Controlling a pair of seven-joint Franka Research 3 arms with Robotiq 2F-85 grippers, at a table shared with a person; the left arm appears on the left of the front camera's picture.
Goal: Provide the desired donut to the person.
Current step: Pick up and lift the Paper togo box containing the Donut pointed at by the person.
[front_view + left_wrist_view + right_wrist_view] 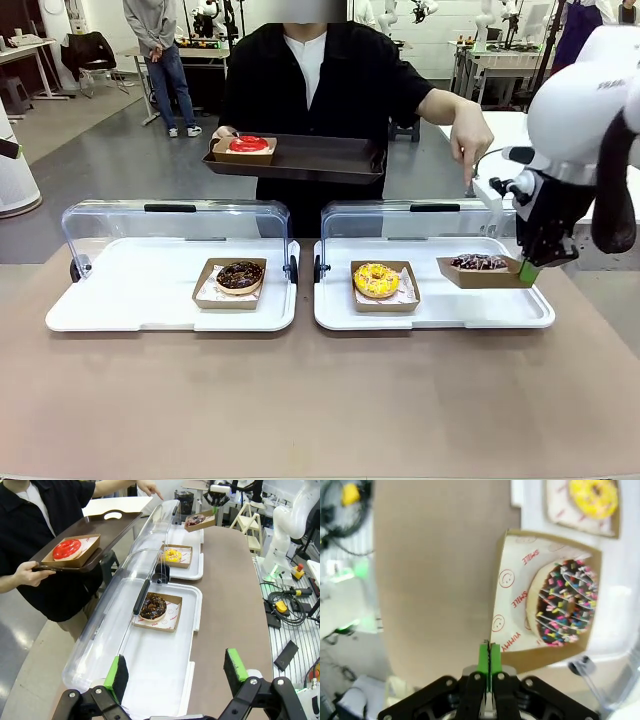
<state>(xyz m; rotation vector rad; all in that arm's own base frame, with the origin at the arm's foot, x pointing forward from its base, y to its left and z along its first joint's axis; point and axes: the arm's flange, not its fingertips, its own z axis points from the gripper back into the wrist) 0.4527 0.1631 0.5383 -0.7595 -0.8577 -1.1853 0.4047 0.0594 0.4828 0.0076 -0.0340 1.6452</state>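
A chocolate donut with coloured sprinkles [480, 262] [565, 605] lies in a brown cardboard box [485, 276] [515, 590]. My right gripper [527, 268] [489, 652] is shut on that box's right rim, at the right end of the right white tray [450, 312]. The person [330, 80] stands across the table and points a hand [470, 140] down at this donut. Their other hand holds a dark serving tray [320, 160] [115, 527] carrying a boxed red donut [249, 144] [67, 549]. My left gripper [176, 669] hangs open off to the left of the left tray.
A yellow donut [376, 280] [172, 555] sits boxed on the right tray. A chocolate donut [239, 276] [153, 606] sits on the left white tray [130, 300]. Clear lids [170, 225] stand open behind both trays. Bare brown tabletop [320, 400] lies in front.
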